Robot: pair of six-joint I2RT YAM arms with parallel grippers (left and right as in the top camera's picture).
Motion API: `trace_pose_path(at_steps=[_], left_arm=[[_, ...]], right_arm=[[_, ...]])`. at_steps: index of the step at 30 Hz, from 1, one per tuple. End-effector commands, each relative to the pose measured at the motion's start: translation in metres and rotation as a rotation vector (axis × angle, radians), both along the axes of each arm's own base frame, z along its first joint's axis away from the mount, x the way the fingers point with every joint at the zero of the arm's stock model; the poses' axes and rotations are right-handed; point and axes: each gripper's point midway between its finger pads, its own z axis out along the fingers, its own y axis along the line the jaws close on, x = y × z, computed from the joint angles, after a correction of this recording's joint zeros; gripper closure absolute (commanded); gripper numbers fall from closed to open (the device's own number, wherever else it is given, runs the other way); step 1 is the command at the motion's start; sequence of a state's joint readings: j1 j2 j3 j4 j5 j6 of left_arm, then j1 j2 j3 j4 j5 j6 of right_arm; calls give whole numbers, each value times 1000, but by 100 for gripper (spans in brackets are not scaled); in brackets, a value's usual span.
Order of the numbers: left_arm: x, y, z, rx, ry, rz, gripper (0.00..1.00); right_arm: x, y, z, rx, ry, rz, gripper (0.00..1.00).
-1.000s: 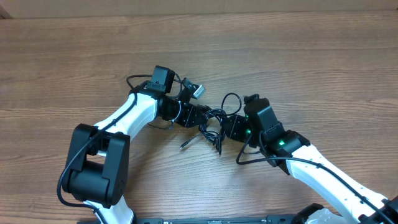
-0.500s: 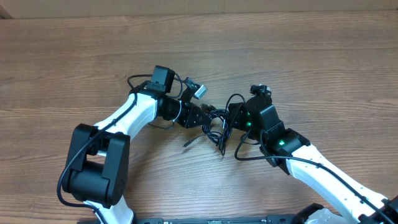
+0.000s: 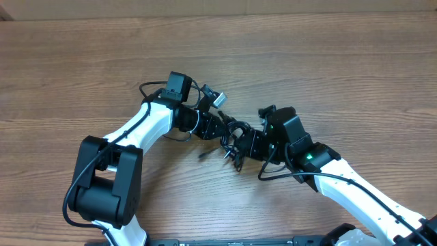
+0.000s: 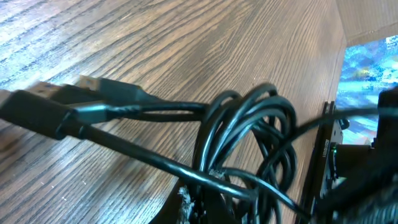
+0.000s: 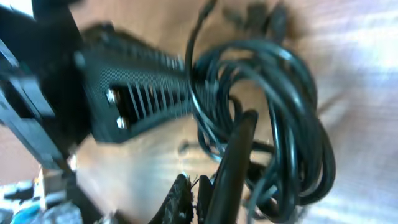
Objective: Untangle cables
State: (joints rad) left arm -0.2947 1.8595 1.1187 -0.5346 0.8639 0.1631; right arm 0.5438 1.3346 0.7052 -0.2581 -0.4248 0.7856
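The cables point(image 3: 233, 130) are thin black cords bunched in a tangle at the table's middle, between my two grippers. A silver-tipped plug point(image 3: 218, 98) points down and left at the tangle's front; the left gripper point(image 3: 220, 128) is shut on the cables. In the left wrist view the coil point(image 4: 249, 140) rises from that gripper point(image 4: 208, 208), and two plugs point(image 4: 93, 93) trail to the left. The right gripper point(image 3: 247, 142) presses into the tangle from the right. In its wrist view the fingers point(image 5: 181, 194) stand shut at the coil point(image 5: 286, 130), a thick cord running beside them. Whether a strand is pinched is hidden.
The wooden table point(image 3: 341, 61) stretches bare all round the tangle. The left arm's own thicker wire point(image 3: 145, 87) loops behind its wrist, and the right arm's wire point(image 3: 263, 174) hangs in front of its wrist. The left gripper's ribbed body point(image 5: 137, 87) fills the right wrist view's upper left.
The right gripper swung up and right, then came back down left into the tangle and shut. The coil has drawn tighter and a loose end shifted. The left arm has held still.
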Motion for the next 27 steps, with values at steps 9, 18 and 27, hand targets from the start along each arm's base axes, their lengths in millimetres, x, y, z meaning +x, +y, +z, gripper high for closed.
trace_pose_path(at_steps=[9, 18, 27], left_arm=[[17, 17, -22, 174, 50, 169, 96], [17, 17, -22, 174, 40, 161, 96], [17, 17, -22, 174, 27, 148, 96]], right_arm=[[-20, 14, 9, 78, 124, 42, 96], [35, -40, -10, -199, -72, -271, 85], [32, -71, -26, -356, -57, -347, 78]])
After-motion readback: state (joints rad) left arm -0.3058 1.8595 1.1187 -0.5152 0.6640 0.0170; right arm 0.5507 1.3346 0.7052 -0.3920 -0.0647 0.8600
